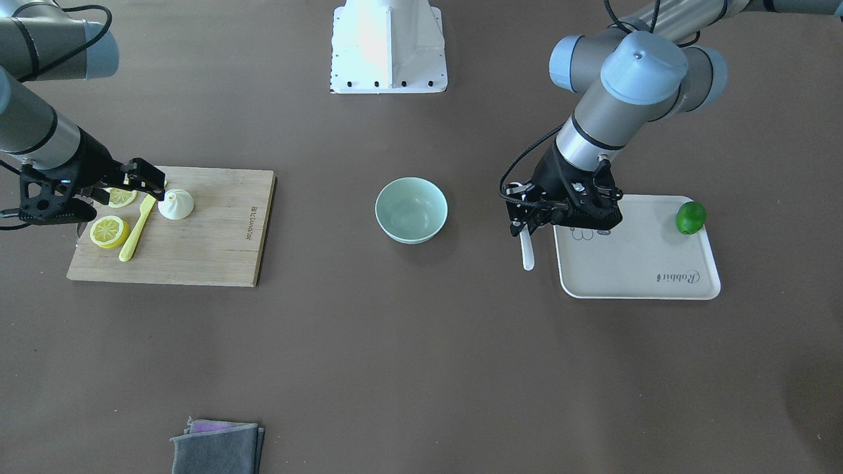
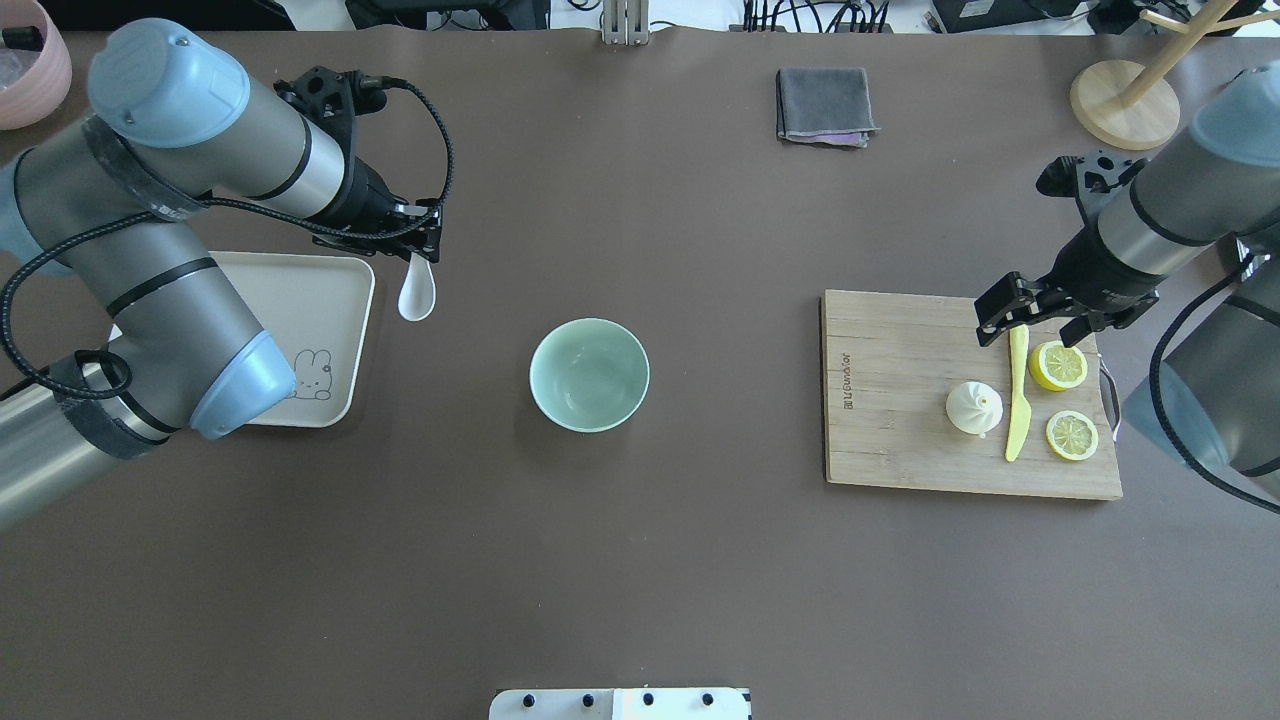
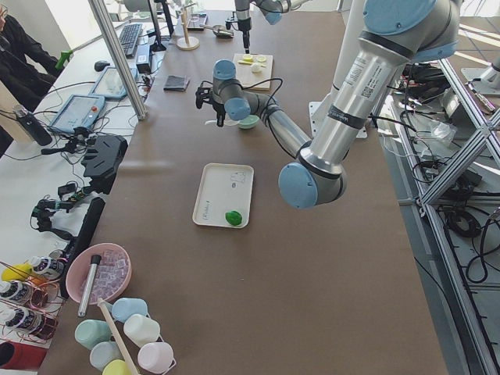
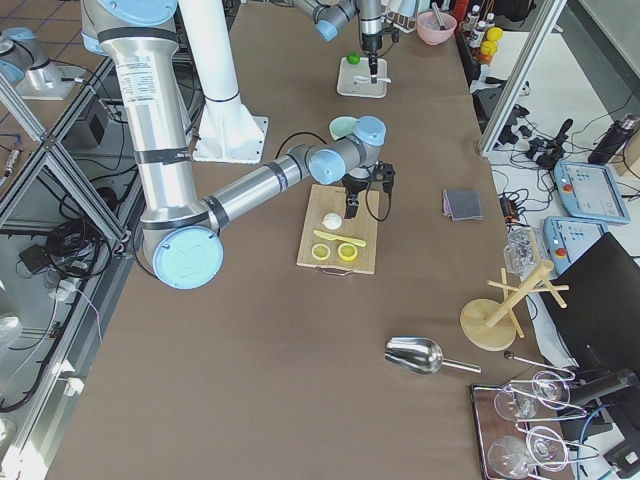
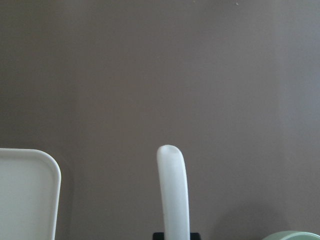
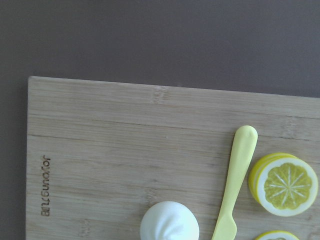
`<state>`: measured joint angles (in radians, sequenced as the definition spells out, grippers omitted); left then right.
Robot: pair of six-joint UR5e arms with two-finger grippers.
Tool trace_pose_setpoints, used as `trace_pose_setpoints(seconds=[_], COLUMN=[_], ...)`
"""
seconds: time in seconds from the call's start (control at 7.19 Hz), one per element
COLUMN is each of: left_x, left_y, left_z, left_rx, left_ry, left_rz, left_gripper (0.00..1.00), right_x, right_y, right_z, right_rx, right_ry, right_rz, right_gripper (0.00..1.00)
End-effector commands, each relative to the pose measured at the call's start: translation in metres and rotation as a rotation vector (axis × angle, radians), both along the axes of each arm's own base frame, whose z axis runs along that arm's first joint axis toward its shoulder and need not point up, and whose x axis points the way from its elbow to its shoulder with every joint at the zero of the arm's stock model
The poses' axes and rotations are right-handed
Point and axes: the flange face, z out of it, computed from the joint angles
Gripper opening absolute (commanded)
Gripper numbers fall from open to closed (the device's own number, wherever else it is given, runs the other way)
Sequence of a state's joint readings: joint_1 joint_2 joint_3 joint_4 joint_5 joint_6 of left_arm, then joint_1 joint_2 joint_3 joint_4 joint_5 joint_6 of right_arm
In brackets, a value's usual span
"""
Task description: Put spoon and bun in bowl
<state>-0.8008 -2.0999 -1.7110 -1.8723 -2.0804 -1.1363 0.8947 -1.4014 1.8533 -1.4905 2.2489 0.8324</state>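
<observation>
Now the left gripper (image 2: 418, 250), clamped on the white soup spoon (image 2: 416, 296), holds it in the air near the mint-green bowl (image 2: 589, 375), probably for dropping in, while the right gripper (image 2: 1040, 318), jaws apart, hovers beside the steamed bun (image 2: 974, 408), well apart on the bowl's other side.

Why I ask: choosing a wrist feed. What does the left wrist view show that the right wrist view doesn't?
Left wrist only: the white soup spoon, a corner of the beige tray, rim of the pale mint-green bowl. Right wrist only: the wooden cutting board, the white pleated steamed bun, the yellow plastic knife, yellow lemon slices. Both: the brown tabletop.
</observation>
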Motion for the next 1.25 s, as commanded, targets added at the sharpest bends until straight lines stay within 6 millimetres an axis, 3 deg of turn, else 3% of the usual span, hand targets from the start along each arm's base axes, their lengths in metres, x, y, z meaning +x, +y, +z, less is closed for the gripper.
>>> trace_pose_setpoints(seconds=[0.0,0.56,0.7,0.83,0.97,1.11], left_x=[0.014,0.020,0.020,0.020,0.020,0.019], left_y=[0.007,0.008,0.007,0.008,0.008,0.008], left_z=[-0.021,-0.034,-0.035,-0.038,-0.038,-0.039], left_rx=[-0.009,-0.021,-0.019,-0.017,-0.017,-0.016], left_ry=[0.031,0.047,0.048,0.053,0.053,0.054], left_rz=[0.002,-0.001,-0.002,-0.001,-0.001,-0.003], left_gripper=[0.00,0.00,0.00,0.00,0.00,0.00], right_x=[-0.053,-0.054,-0.055,-0.058,-0.057,-0.053], right_y=[0.013,0.029,0.036,0.039,0.039,0.040], right_z=[0.026,0.029,0.040,0.041,0.040,0.024], right_rx=[0.017,0.007,0.002,0.001,0.000,0.010], right_ry=[0.026,0.030,0.047,0.050,0.049,0.024], right_rz=[0.021,0.002,-0.006,-0.013,-0.014,-0.015], right_gripper=[0.99,0.92,0.72,0.41,0.00,0.00])
